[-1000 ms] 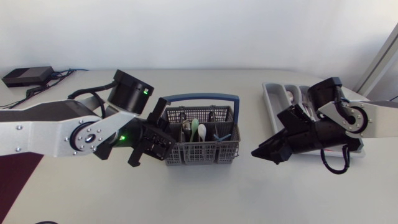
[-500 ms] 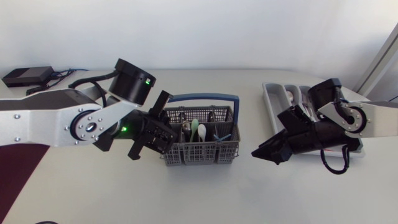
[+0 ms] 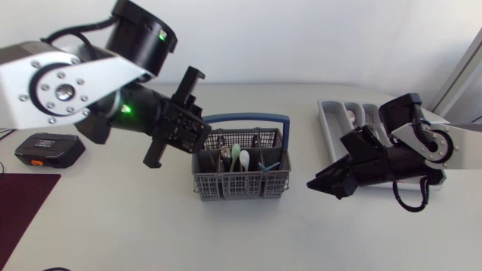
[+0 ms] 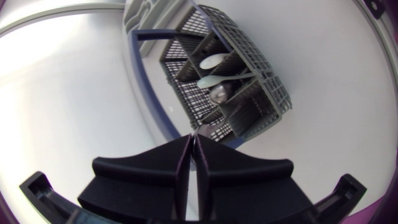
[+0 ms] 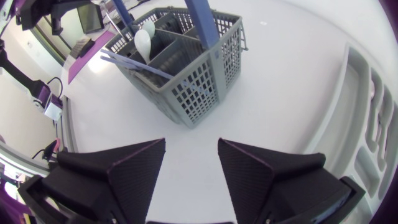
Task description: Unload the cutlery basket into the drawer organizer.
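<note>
The grey cutlery basket [image 3: 241, 181] with its blue handle stands mid-table and holds a white spoon [image 3: 244, 158], a green one [image 3: 235, 154] and other pieces. My left gripper [image 3: 202, 134] hangs raised over the basket's left end. In the left wrist view its fingers [image 4: 177, 168] are pressed almost together, and a small grey metal end [image 4: 202, 129] pokes out at their tips above the basket [image 4: 249, 93]. My right gripper [image 3: 316, 184] stands open and empty [image 5: 191, 155] between the basket [image 5: 186, 87] and the grey drawer organizer [image 3: 329, 120], which holds some cutlery.
A black box with orange marks [image 3: 49, 148] lies at the left under my left arm. A dark red mat [image 3: 22, 207] covers the front left corner. The organizer's wall [image 5: 348, 106] runs beside my right gripper.
My left arm has lifted straight up at the basket's left side, its gripper now high above the rim. The right arm has barely moved.
</note>
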